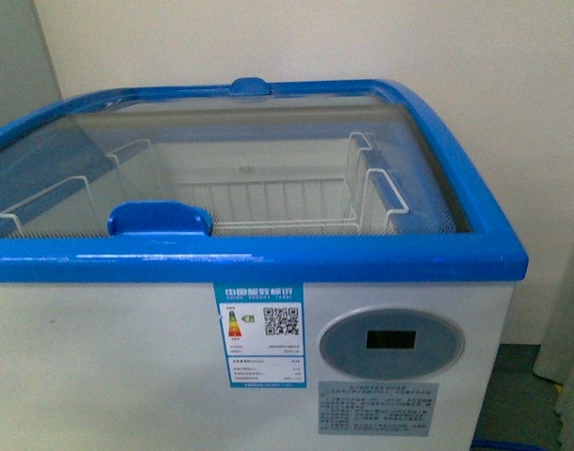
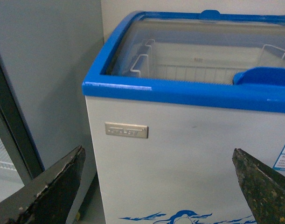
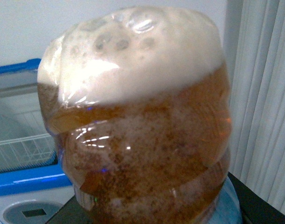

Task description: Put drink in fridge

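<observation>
Foamy brown drink [image 3: 142, 130] fills your right wrist view, clenched in the right claw [image 3: 151, 212] whose dark fingers barely show beneath it, and the fridge [image 1: 268, 258] stands near, ahead of that claw. Your left claw [image 2: 156, 186] is released and empty, fingers wide apart, facing the fridge's white front, with the blue lid handle [image 2: 266, 75] ahead of it and higher up. You are at the approach step, by the look of it: the sliding glass lid [image 1: 249, 141] looks shut, so the next move calls for the left claw to slide it by that handle before the drink goes in.
</observation>
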